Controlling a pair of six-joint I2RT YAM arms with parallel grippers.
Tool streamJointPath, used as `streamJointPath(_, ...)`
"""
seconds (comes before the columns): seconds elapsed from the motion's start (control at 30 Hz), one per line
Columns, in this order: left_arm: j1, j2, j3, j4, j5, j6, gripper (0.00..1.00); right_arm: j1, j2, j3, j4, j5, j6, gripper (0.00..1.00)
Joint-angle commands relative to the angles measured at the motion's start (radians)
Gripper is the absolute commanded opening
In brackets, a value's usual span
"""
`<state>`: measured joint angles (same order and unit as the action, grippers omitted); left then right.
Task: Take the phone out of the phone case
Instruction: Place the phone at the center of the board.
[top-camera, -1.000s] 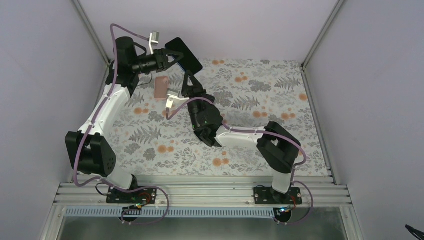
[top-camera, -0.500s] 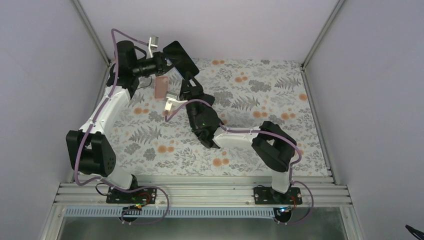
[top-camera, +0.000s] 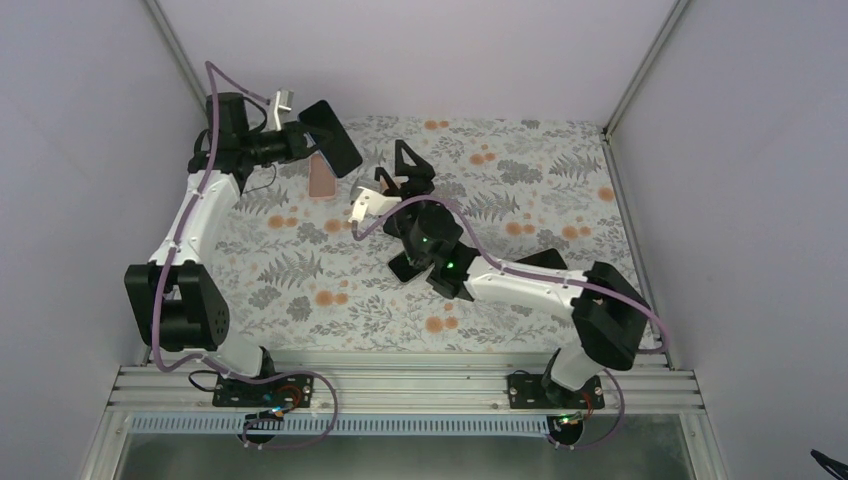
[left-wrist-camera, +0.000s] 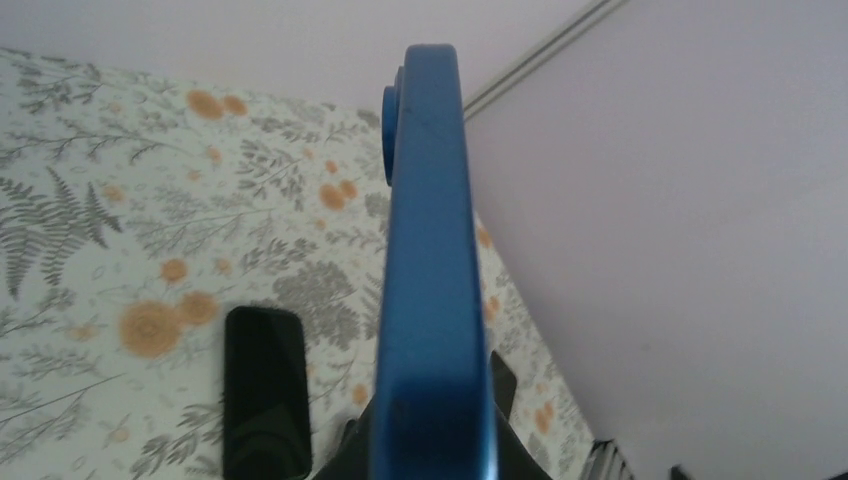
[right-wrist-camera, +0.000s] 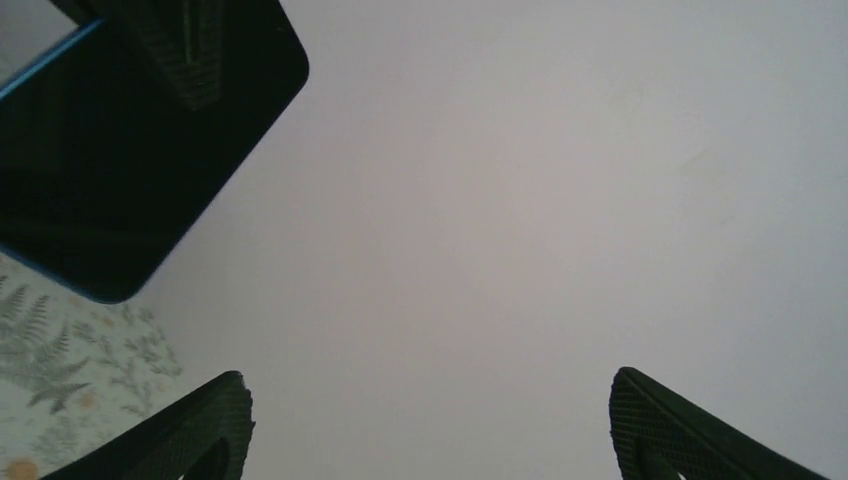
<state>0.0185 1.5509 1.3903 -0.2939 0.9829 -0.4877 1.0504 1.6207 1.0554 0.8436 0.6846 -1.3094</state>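
Observation:
My left gripper (top-camera: 318, 140) is shut on the phone case (top-camera: 335, 140) and holds it in the air near the back left corner. In the left wrist view I see its blue edge (left-wrist-camera: 430, 250) end-on, with a jaw on either side. Its face is black with a thin blue rim (right-wrist-camera: 130, 150); I cannot tell whether that face is the phone's screen. A phone-sized flat slab (top-camera: 321, 183) lies on the table below, pinkish from above; another, glossy black (left-wrist-camera: 265, 390), shows in the left wrist view. My right gripper (top-camera: 413, 163) is open and empty (right-wrist-camera: 430, 420), to the right of the case and apart from it.
Lavender walls close the table on the left, back and right, with metal posts in the back corners (top-camera: 625, 90). A floral mat (top-camera: 520, 270) covers the table. The right arm's elbow (top-camera: 605, 320) stands over the near right; a metal rail (top-camera: 400, 385) runs along the near edge.
The right gripper let go of the case, opened wide and drew back to the right. The left gripper closed on the case and carried it left and down.

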Motion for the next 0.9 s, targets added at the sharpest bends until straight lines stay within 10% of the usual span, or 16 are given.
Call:
streamJointPath(0.0, 0.015, -0.025, -0.002, -0.150, 0.026, 0.261, 0.02, -0.016, -0.056, -0.014, -0.238, -0.034, 0.196, 0.86)
streamJointPath(0.37, 0.059, -0.014, -0.144, -0.429, 0.049, 0.726, 0.02, -0.084, -0.127, 0.072, -0.705, -0.186, 0.468, 0.99)
streamJointPath(0.87, 0.156, 0.229, -0.204, -0.639, -0.053, 1.085, 0.03, -0.108, -0.128, 0.094, -0.781, -0.240, 0.530, 0.99)
